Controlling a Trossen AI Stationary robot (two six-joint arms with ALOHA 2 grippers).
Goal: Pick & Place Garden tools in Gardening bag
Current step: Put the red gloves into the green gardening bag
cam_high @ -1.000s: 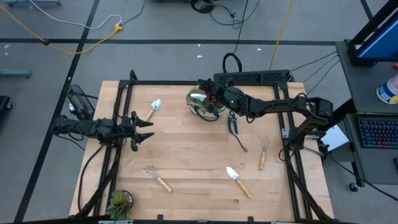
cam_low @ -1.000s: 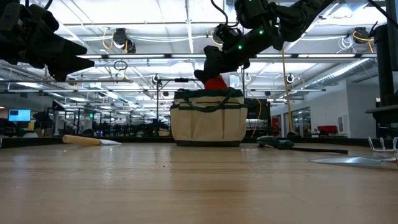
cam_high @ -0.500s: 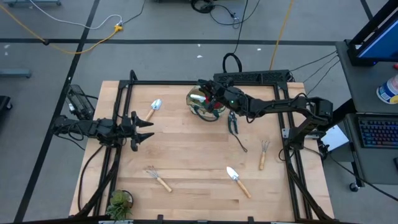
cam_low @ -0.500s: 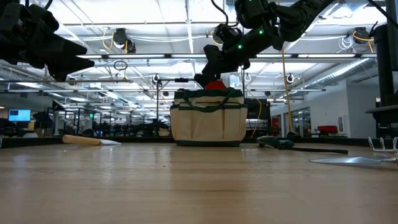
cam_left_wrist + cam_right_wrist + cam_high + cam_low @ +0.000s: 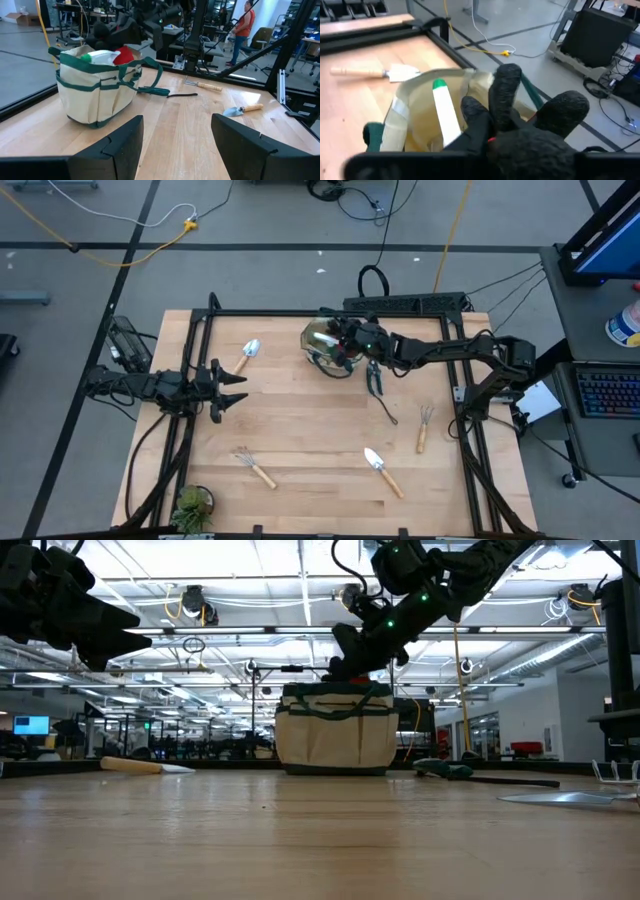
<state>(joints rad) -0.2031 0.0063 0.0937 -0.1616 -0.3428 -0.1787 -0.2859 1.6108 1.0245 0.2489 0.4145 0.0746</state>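
Fingers [image 5: 507,95], dark, seemingly closed over soft fabric bag [image 5: 326,345].

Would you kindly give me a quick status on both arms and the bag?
Right pincer over the gardening bag, red item inside. Left pincer open, idle at table's left. Trowel and others not yet bagged. Nothing in the way.

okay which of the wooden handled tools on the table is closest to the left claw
The trowel lying beside the bag, towards the left arm's side. It is just beyond the left claw; the fork, the other trowel and the small rake lie farther off.
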